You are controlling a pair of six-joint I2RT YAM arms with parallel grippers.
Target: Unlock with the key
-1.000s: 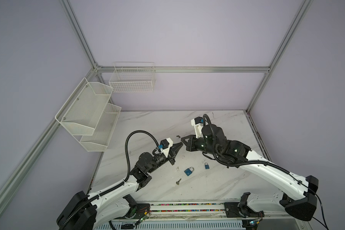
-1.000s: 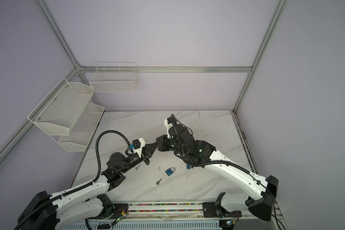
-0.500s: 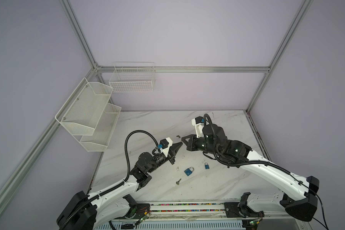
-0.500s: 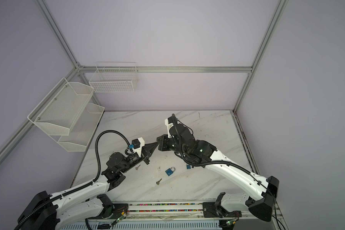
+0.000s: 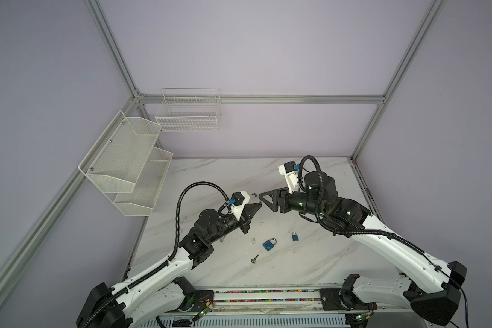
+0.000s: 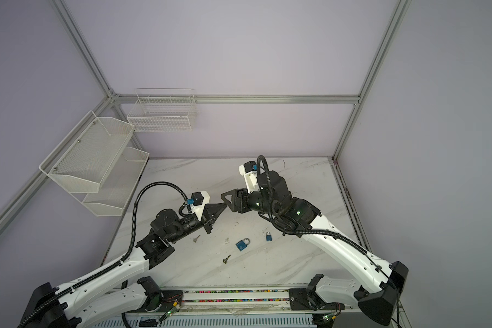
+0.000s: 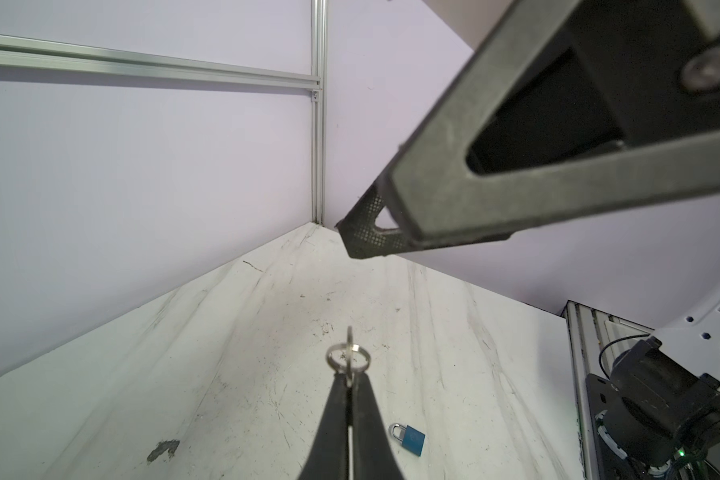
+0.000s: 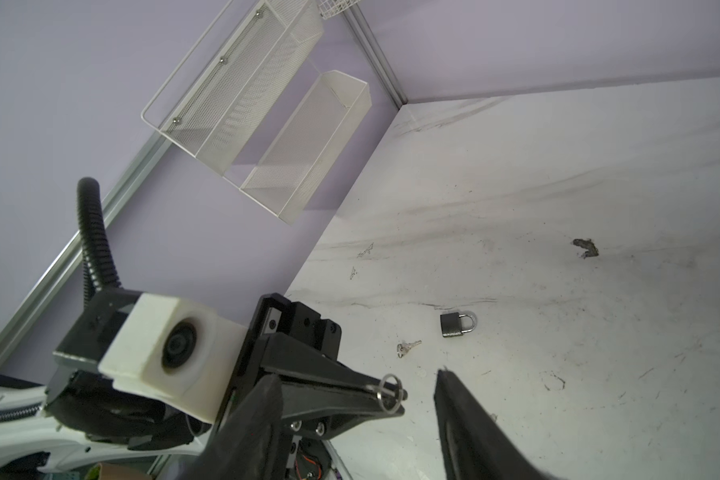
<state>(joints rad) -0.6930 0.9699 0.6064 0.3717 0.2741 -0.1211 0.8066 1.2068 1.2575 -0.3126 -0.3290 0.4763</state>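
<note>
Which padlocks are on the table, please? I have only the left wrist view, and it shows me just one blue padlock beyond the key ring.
Observer: Both top views show two blue ones lying apart, a larger blue padlock and a smaller blue padlock.
Operator: Thank you. Is there any other lock?
Observer: Yes. The right wrist view shows a dark padlock with a loose key beside it, not touching.
Operator: And is the right gripper open?
Observer: Yes. In the right wrist view the right gripper has its fingers wide apart. The key ring, pinched by the left gripper, shows between them.
</note>
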